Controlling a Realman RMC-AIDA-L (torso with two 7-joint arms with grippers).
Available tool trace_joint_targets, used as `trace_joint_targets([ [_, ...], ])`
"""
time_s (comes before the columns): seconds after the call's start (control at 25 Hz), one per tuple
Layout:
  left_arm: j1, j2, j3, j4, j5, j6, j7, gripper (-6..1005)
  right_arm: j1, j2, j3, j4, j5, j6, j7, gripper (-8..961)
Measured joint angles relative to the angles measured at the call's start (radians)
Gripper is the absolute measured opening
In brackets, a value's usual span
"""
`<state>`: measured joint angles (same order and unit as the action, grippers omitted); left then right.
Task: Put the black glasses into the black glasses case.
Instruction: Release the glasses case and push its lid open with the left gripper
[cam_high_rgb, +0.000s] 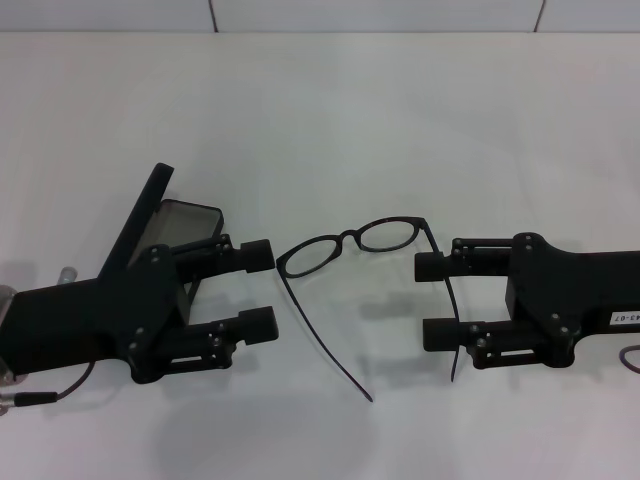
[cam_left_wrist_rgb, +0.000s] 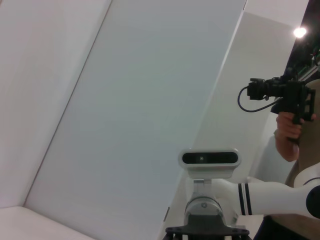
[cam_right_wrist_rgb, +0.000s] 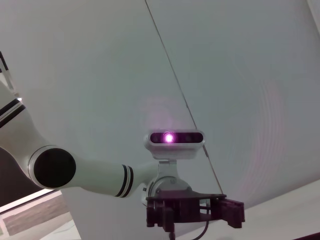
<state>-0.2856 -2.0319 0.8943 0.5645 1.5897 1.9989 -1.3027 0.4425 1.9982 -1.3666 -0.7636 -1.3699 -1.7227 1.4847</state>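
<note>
Since light, thin and fragile, glasses (cam_high_rgb: 352, 242) best pinched at the bridge, not lenses; case (cam_high_rgb: 160, 232) open; left gripper (cam_high_rgb: 262, 291) and right gripper (cam_high_rgb: 432, 300) wide open, empty.

We see the black glasses (cam_high_rgb: 352, 243) w/ thin frame, oval clear lenses, temples unfolded, resting on the white surface (cam_high_rgb: 330, 120) mid-scene. The black glasses case (cam_high_rgb: 165, 228) sits to their left, lid up, grey lining showing, partly hidden.
</note>
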Motion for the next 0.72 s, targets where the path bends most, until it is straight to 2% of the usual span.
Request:
trace_joint_targets([
  [0.16,-0.001,-0.001,-0.001,0.009,-0.012,0.001,-0.018,747,-0.005,0.000,0.005,0.005,0.000,0.015,-0.028,704],
  [0.32,-0.002,-0.013,-0.002,0.123,-0.043,0.005,-0.124,746,-0.020,-0.001,0.042,0.014,-0.007,0.024,-0.058,704],
  [0.48,0.012,-0.038,-0.002,0.354,-0.074,0.001,-0.290,727,-0.053,0.001,0.097,0.009,-0.009,0.016,-0.086,704],
  [0.6,0.037,-0.058,0.001,0.604,-0.077,-0.055,-0.465,671,-0.078,0.002,0.145,0.005,-0.009,0.010,-0.107,704],
  [0.72,0.051,-0.060,0.012,0.797,-0.060,-0.131,-0.633,653,-0.100,0.005,0.196,0.003,-0.009,0.001,-0.133,704],
])
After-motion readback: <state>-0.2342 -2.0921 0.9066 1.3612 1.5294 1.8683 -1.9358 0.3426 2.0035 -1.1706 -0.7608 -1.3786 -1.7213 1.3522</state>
